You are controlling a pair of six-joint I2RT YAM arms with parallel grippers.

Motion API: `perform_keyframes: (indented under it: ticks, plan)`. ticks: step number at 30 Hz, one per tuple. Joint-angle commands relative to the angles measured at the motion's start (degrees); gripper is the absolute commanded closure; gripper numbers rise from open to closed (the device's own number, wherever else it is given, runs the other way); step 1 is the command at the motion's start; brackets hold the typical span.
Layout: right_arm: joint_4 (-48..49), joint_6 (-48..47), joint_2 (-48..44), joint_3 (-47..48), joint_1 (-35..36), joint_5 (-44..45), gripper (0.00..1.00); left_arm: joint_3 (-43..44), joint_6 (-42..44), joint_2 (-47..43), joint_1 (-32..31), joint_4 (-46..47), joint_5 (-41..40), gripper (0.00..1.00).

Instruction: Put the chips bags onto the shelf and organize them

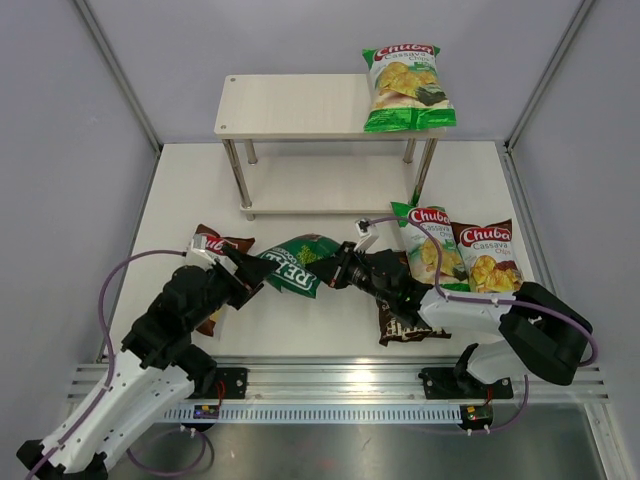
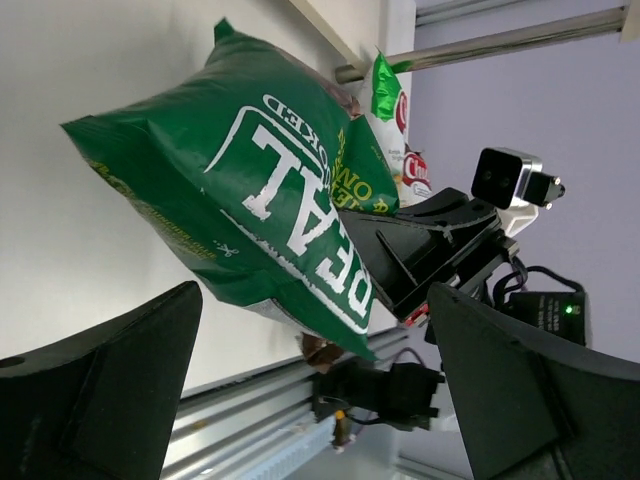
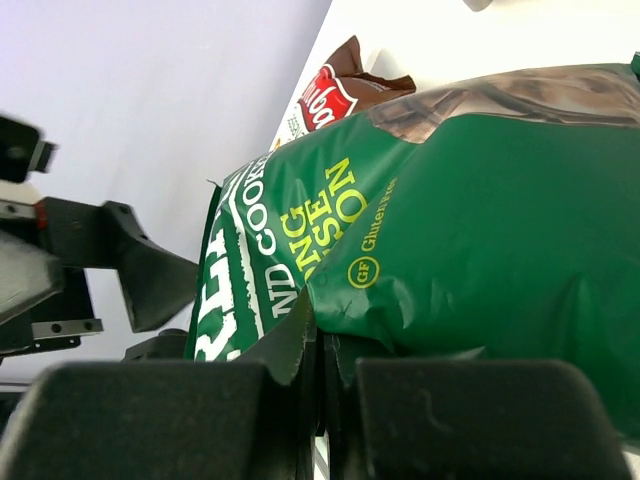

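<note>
Right end effector (image 1: pixel 340 268) clenched on the edge seam of the dark-green REAL bag (image 1: pixel 298 264); the right wrist view shows both fingers pinched together over a fold of the foil. Bag sits mid-worktop (image 1: pixel 185 200), in front of the shelf (image 1: pixel 290 105) and well short of it, stretched between the two arms with its print facing up. Cannot tell whether it clears the surface. Left end effector (image 1: pixel 248 278) released, fingers spread wide, facing the bag's opposite end; in the left wrist view the bag fills the space ahead of the spread fingers, contact not discernible. Shelf top board carries one light-green Chuba bag (image 1: pixel 407 88) at its right end, overhanging the front edge slightly. On the worktop at right: a second light-green Chuba (image 1: pixel 432 245), with a brown-and-white Chuba (image 1: pixel 488 262) just beside it, edges overlapping. Dark-brown bag (image 1: pixel 400 325) lies partly under the right arm. Another brown-and-white bag (image 1: pixel 212 245) lies partly under the left arm.
</note>
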Motion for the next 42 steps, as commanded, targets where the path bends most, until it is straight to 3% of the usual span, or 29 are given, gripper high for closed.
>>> perform_keyframes:
  ticks: [1, 11, 26, 30, 35, 37, 38, 39, 42]
  plan:
    - [5.52, -3.53, -3.26, 1.81, 0.71, 1.35, 1.00, -1.08, -10.31, 3.07, 0.16, 10.50, 3.59, 0.01]
    - [9.74, -4.85, -5.80, 1.71, 1.06, -1.46, 1.00, -5.66, -18.75, 4.40, -0.02, 13.59, 1.83, 0.01]
    - [21.34, -7.04, -5.02, 1.10, 4.93, -5.50, 1.00, -9.26, -20.87, 5.02, -0.28, 19.74, -2.65, 0.04]
    - [21.26, -7.57, -4.84, 1.10, 5.98, -5.51, 1.00, -9.35, -20.34, 2.73, -0.28, 20.62, -4.76, 0.20]
    - [21.08, -8.01, -5.10, 0.84, 6.69, -5.42, 1.00, -9.44, -18.94, -0.43, -0.28, 21.58, -6.87, 0.59]
    - [21.00, -8.10, -5.28, 0.57, 6.69, -5.33, 0.98, -9.70, -17.89, -1.13, -0.37, 23.07, -6.87, 0.70]
    - [21.00, -8.10, -5.63, 0.48, 6.69, -5.24, 0.95, -10.14, -17.10, -1.92, -0.37, 24.47, -6.79, 0.76]
    - [20.65, -8.01, -5.89, 0.31, 6.69, -4.89, 0.83, -10.93, -16.48, -2.45, -0.37, 27.01, -6.79, 0.77]
    - [20.21, -7.93, -7.56, -0.92, 6.69, -3.75, 0.61, -11.46, -13.40, -5.00, -0.37, 29.75, -7.66, 0.85]
